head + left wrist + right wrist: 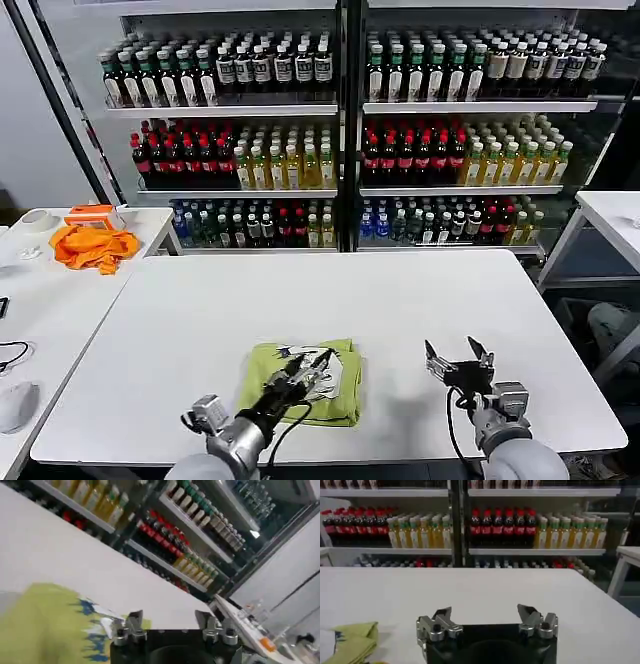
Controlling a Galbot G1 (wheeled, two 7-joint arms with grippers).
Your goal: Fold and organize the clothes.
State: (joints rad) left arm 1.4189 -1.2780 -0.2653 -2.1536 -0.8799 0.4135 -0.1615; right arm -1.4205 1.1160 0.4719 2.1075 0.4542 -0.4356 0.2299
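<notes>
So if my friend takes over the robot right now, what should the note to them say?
Left gripper: open, empty, above the folded lime soft-fabric T-shirt.
Right gripper: open, empty, above bare white table, right of the shirt.
The shirt lies as a compact rectangle near the table's front edge, with a white and blue printed patch showing on top.
Done: folding looks mostly finished.
Left: probably tidying or placing it.

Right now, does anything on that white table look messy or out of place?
Nothing much. The lime T-shirt lies folded on the white table, under the open left gripper. The open right gripper hangs beside it. An orange cloth lies crumpled on the side table.
</notes>
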